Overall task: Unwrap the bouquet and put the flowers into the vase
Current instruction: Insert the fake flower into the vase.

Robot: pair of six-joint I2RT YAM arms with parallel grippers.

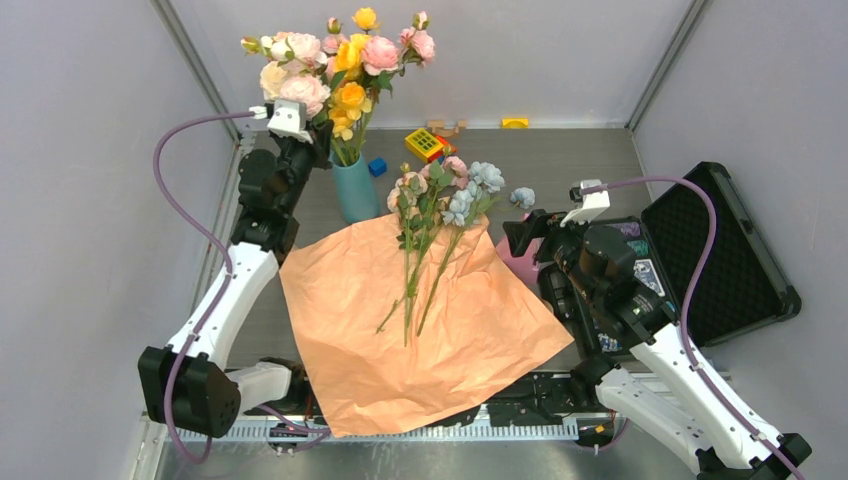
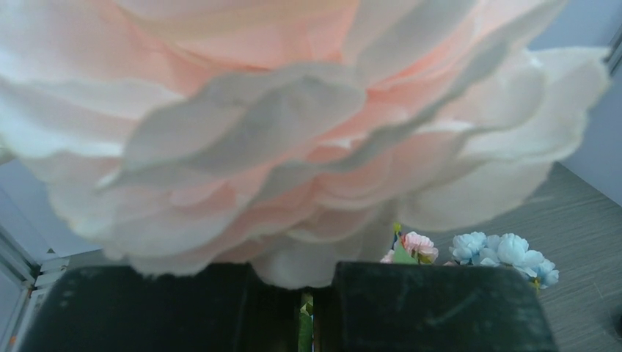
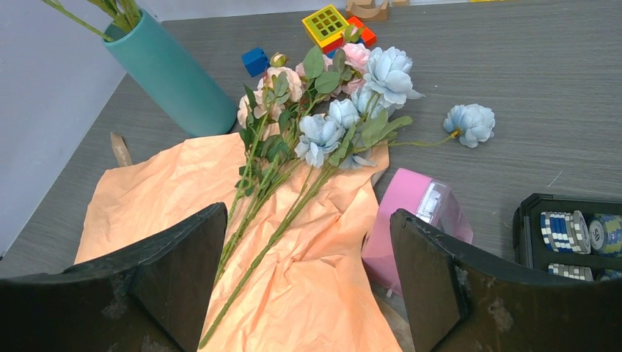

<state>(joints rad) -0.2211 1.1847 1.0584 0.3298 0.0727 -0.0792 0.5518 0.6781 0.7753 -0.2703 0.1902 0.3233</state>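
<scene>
The bouquet lies unwrapped. Its tan-orange paper (image 1: 420,330) is spread flat on the table. Several pink and pale-blue flowers (image 1: 440,200) (image 3: 323,125) lie on it, stems towards me. One blue bloom (image 1: 522,197) (image 3: 469,121) rests on the table beside them. The teal vase (image 1: 355,190) (image 3: 172,77) stands upright behind the paper and holds pink, yellow and peach flowers (image 1: 340,65). My left gripper (image 1: 310,130) (image 2: 308,301) is up among those blooms, shut on a green stem under a big pale-pink bloom (image 2: 279,125). My right gripper (image 1: 522,235) (image 3: 308,220) hangs open over the paper's right edge, holding nothing.
A pink box (image 1: 520,262) (image 3: 418,213) sits under the right gripper beside the paper. At the right is an open black case (image 1: 720,250) holding poker chips (image 3: 579,235). A yellow grid block (image 1: 424,143) and a blue cube (image 1: 377,167) lie behind the flowers. Grey walls close in both sides.
</scene>
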